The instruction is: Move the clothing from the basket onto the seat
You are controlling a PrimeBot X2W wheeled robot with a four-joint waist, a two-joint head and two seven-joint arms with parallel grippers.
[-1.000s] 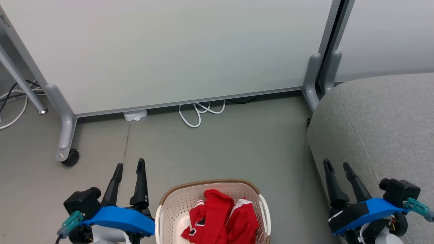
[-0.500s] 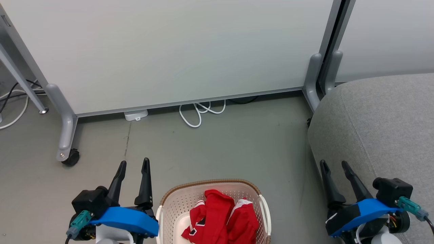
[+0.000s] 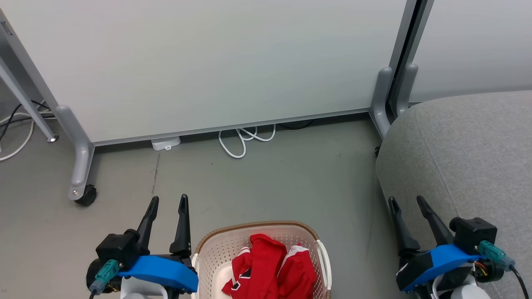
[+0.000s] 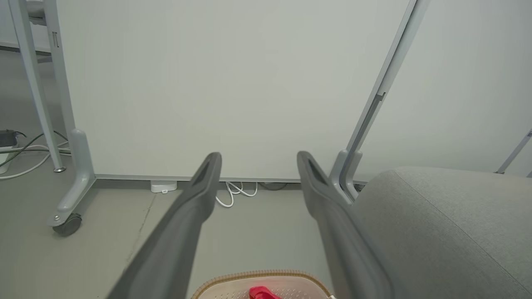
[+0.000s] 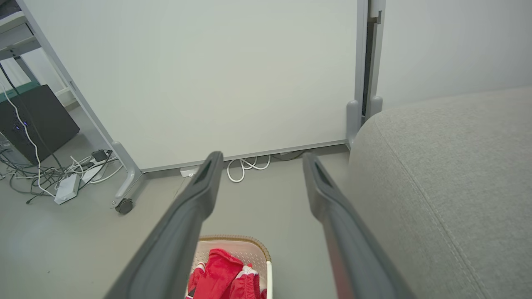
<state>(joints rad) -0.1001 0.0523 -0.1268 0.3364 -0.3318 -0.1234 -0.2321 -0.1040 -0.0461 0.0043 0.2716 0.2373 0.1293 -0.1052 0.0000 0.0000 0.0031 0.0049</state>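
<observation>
Red clothing point(image 3: 270, 270) sits bunched up in the basket point(image 3: 216, 243) at bottom centre, between the two sets of fingers and touching neither. Left fingers point(image 3: 181, 224) are spread wide at lower left, right beside the rim. Right fingers point(image 3: 400, 230) are wide too at lower right, by the grey seat point(image 3: 465, 149).

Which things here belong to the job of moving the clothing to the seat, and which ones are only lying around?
Belong to the job: clothing, basket holding it, seat, left tool and right tool (both open, empty).

Only lying around: white cable, small white box, partition panel, caster wheel.
</observation>
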